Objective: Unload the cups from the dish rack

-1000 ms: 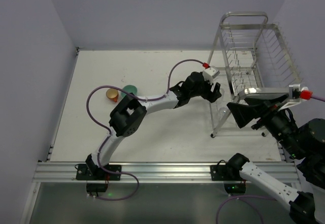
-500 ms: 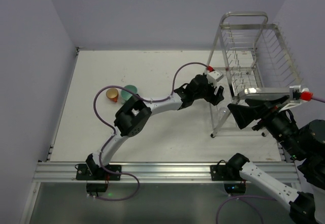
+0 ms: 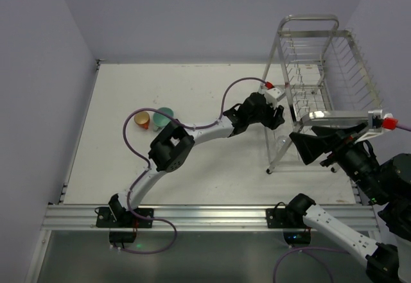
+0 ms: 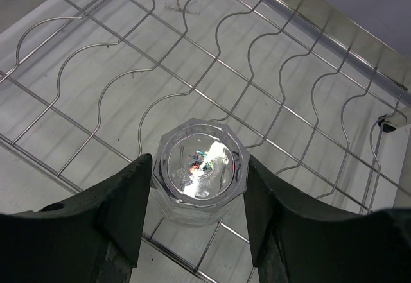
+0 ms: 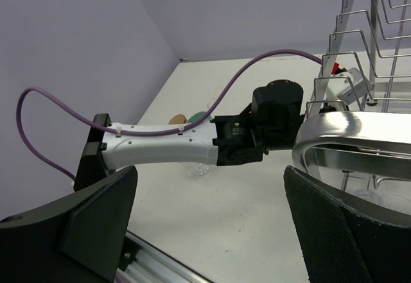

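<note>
Left arm (image 3: 192,132) advanced into dish rack (image 3: 321,71); jaws touching glass tumbler (image 4: 200,167) sides.

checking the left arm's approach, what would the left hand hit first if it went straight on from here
The glass, sitting between its fingers; just beyond, the rack wires, though depth is unclear.

Tabletop (image 3: 192,167): off-white, matte, rectangular, evenly lit.
Back wall (image 3: 192,13): plain pale lavender, rising from the tabletop's far edge.
Left wall (image 3: 32,103): the same lavender, standing along the tabletop's left edge.
Right wall (image 3: 392,13): the same lavender, on the tabletop's right side.
Rail (image 3: 212,215): silver slotted aluminium beam running along the tabletop's near edge.
Lower surface (image 3: 218,257): dark grey-green, slightly glossy, on the near side of the rail.
Light: soft and diffuse, with only faint shadows on the tabletop.
</note>
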